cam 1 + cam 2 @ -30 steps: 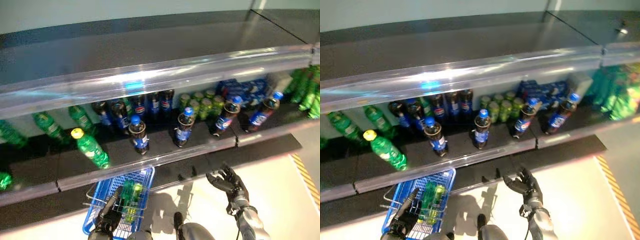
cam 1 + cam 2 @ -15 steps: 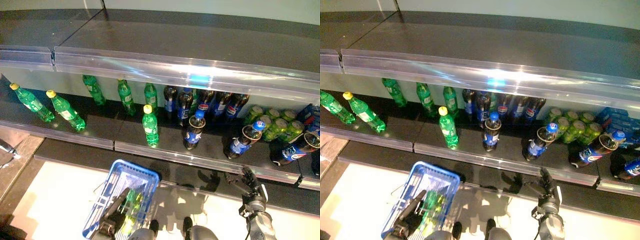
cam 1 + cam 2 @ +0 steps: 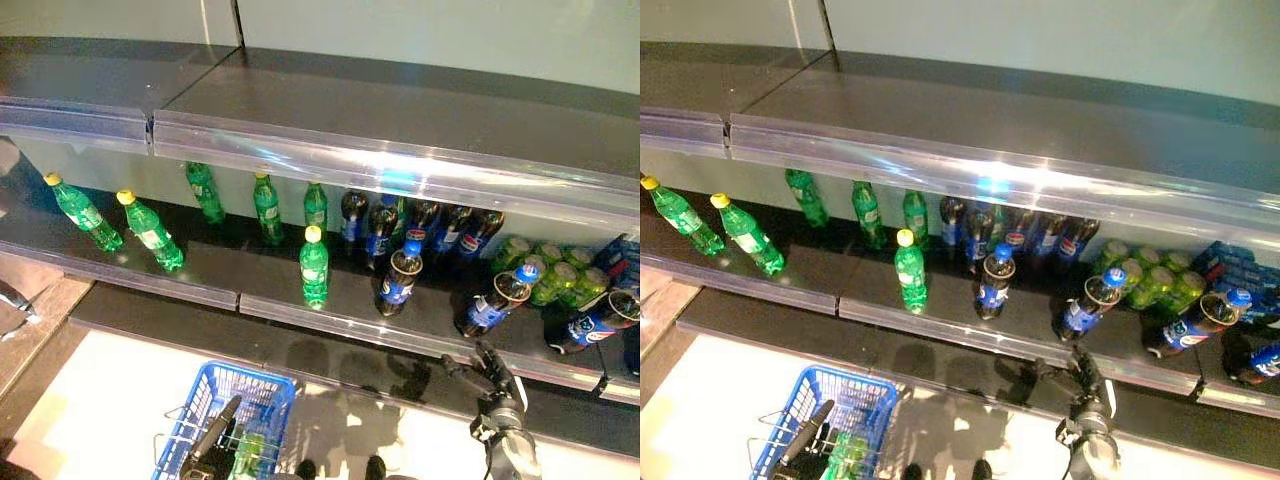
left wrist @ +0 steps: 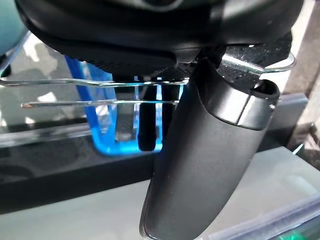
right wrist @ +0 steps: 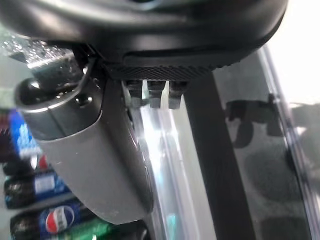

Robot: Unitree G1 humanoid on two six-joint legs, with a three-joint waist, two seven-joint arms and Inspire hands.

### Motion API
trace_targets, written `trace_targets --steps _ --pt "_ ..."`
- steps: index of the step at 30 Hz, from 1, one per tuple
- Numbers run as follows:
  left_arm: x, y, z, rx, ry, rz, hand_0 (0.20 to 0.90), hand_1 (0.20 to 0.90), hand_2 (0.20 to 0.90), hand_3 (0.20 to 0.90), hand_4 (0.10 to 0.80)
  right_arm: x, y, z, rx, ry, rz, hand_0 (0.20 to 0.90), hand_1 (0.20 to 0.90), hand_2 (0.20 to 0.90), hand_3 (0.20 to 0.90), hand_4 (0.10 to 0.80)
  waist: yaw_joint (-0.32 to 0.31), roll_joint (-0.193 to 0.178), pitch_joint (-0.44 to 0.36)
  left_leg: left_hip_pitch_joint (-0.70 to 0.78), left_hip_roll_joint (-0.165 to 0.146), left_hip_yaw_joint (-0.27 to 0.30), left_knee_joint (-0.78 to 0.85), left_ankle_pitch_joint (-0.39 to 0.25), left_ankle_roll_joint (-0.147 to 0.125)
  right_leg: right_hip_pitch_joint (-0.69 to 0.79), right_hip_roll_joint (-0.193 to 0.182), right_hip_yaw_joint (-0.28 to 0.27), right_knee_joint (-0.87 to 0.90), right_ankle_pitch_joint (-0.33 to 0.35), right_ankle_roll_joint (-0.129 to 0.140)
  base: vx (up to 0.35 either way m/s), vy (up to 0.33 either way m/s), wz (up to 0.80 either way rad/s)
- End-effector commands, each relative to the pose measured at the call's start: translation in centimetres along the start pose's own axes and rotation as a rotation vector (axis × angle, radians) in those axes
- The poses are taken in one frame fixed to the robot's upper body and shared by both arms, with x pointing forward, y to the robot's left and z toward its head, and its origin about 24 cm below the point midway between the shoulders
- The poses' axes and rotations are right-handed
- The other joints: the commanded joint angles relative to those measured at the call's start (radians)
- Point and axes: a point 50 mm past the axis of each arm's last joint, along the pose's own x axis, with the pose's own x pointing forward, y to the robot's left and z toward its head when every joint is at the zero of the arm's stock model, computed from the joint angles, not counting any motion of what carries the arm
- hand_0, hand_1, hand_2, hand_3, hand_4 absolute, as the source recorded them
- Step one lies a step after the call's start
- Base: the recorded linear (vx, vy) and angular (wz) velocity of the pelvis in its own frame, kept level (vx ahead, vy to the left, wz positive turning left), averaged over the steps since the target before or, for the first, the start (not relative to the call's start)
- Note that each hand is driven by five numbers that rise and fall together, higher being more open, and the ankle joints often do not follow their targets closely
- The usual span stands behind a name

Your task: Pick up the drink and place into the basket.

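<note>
The blue basket (image 3: 232, 406) hangs low at the left, with a green bottle (image 3: 246, 456) lying inside. My left hand (image 3: 208, 447) is shut on its thin wire handles (image 4: 95, 83). My right hand (image 3: 494, 374) is open and empty, just below the front edge of the lower shelf (image 3: 330, 322). Dark cola bottles with blue caps stand above it: one tilted (image 3: 495, 301), one further left (image 3: 399, 281). A green bottle with a yellow cap (image 3: 314, 266) stands near the shelf front.
More green bottles (image 3: 150, 231) stand at the left of the shelf. Dark cola bottles (image 3: 425, 225) and green cans (image 3: 550, 270) stand at the back. A clear plastic rail (image 3: 390, 170) fronts the upper shelf. Pale floor lies below.
The camera has swung left, so the whole picture shifted. The right hand stays open by the shelf's front edge. The blue basket now hangs lower in view.
</note>
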Motion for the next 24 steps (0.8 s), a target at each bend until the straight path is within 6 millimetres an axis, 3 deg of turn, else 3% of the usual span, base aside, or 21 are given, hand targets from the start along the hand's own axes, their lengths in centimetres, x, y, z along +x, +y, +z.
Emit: trace_targets --steps 1,13,19,24 --pt "0.9 -7.6 5.7 0.048 -0.229 -0.367 0.3 0.3 0.3 0.2 0.1 0.8 0.8 4.9 -0.072 -0.253 0.029 0.9 0.9 0.9 0.9 0.8 -0.01 0.017 -0.1 -0.029 -0.056 0.105 0.095 -0.135 0.012 0.014 0.018 0.039 0.008 -0.059 0.024 0.026 0.056 -0.12" --pt "0.7 -6.9 6.1 0.024 -0.244 -0.354 0.3 0.3 0.3 0.2 0.1 0.6 -2.2 2.7 -0.116 -0.097 -0.155 0.9 0.9 0.9 0.9 0.8 -0.03 0.018 -0.083 -0.006 -0.054 0.139 0.089 -0.148 0.024 0.025 0.016 0.056 -0.002 -0.05 0.031 0.029 0.014 -0.11" --pt "0.7 -6.6 6.2 0.003 -0.26 -0.322 0.3 0.3 0.3 0.2 0.1 0.2 -1.8 4.0 -0.097 -0.195 -0.104 0.9 0.9 0.9 0.9 0.8 -0.049 0.021 -0.069 -0.01 -0.054 0.15 0.101 -0.155 0.029 0.016 0.018 0.076 0.004 -0.048 0.034 0.032 0.001 -0.15" --pt "0.5 -6.0 5.6 -0.021 -0.263 -0.312 0.3 0.3 0.3 0.2 0.1 -0.4 -1.2 7.1 -0.155 -0.391 -0.046 0.9 0.9 0.9 0.9 0.8 -0.071 0.029 -0.044 -0.027 -0.057 0.157 0.113 -0.16 0.035 -0.007 0.022 0.102 0.007 -0.044 0.042 0.022 0.006 -0.2"
